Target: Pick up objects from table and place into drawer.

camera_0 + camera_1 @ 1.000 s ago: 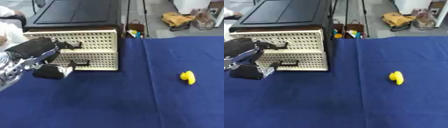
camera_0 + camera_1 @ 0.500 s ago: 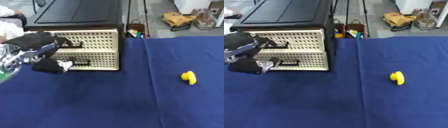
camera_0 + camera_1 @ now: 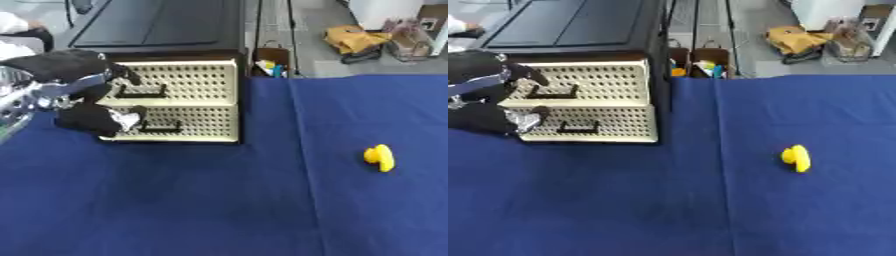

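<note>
— One small yellow object (image 3: 379,158) lay on the blue cloth (image 3: 219,200) of the worktop, well over to the right, nearer than anything else. What was it?

— I could not make out more than a rounded yellow shape. Nothing touched it, and it sat well apart from the hand.

— Which hand was in view?

— Only the left hand (image 3: 74,95), which came in from the left edge. It was black with silver parts and hung right against the front of the drawer unit (image 3: 188,100), on its left side.

— How were its fingers (image 3: 118,75)?

— Curled, with the upper ones reaching toward the handle (image 3: 140,93) of the top drawer (image 3: 179,82). Whether they had closed round that handle I could not tell; they were just above its left end.

— And the drawers?

— Both looked pushed in. The unit was cream with a perforated front, the lower drawer (image 3: 188,120) having its own dark handle, and a black top (image 3: 157,25) lay over it. The unit stood at the far left of the cloth.

— Anything beyond that?

— A box of coloured items (image 3: 697,67) just behind the worktop, and farther off on the floor a yellow bag (image 3: 354,39).
</note>
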Motion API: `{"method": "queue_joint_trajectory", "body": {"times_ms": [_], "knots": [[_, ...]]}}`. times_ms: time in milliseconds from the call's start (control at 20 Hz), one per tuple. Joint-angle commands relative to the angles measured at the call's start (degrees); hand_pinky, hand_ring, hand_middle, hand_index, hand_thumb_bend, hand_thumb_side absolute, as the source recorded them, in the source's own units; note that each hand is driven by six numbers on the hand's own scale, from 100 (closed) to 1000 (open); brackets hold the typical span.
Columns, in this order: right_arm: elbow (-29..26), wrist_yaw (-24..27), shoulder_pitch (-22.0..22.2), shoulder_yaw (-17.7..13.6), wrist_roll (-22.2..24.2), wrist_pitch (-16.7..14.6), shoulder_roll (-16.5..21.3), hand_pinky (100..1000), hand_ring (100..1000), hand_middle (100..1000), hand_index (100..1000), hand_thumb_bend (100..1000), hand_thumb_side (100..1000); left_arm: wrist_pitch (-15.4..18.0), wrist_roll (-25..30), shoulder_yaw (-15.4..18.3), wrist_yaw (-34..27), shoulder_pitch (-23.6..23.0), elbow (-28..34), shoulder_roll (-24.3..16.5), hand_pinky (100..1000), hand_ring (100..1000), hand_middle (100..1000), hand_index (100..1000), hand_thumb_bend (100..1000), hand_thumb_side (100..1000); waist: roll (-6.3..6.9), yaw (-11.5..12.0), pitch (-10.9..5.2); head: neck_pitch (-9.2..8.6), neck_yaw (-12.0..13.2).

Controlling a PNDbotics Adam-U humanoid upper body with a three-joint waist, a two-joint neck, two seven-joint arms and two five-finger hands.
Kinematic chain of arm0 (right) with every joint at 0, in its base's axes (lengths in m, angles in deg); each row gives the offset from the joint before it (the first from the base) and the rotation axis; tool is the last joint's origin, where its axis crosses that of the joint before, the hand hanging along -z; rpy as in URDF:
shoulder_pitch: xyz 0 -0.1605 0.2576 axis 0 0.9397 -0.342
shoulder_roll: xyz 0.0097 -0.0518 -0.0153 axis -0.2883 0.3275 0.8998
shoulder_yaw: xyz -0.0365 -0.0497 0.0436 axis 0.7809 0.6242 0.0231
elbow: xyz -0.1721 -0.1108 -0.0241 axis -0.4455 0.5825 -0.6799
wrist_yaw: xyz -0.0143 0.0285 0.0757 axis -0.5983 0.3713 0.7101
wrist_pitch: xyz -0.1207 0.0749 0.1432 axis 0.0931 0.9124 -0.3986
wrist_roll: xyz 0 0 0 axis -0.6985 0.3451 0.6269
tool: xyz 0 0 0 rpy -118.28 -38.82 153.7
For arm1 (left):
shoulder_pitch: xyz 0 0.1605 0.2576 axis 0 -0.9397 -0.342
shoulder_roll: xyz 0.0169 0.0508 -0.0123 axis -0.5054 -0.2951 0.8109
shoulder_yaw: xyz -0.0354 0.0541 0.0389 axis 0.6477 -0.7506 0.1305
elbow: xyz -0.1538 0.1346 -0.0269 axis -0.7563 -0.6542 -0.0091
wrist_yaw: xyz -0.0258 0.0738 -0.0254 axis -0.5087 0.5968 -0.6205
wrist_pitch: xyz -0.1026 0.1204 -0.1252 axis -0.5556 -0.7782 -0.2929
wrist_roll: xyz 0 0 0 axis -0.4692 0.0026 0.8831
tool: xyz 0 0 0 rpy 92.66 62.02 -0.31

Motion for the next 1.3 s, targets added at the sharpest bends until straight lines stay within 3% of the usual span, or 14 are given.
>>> {"method": "queue_joint_trajectory", "body": {"times_ms": [50,1300], "knots": [[-0.8,0.2,-0.9,-0.3,0.2,0.1,1.5,649,682,637,705,100,990,-1.1,2.6,1.3,1.4,1.2,0.6,-0.7,100,100,190,897,187,721,-0.07,0.0,-0.79,-0.83,0.1],[-0.8,1.2,-1.4,-0.5,0.3,0.5,2.1,653,686,636,708,100,989,-4.9,7.8,-0.7,7.2,2.6,-0.5,0.9,100,100,177,922,180,733,0.08,-0.8,0.94,-2.78,1.0]]}}
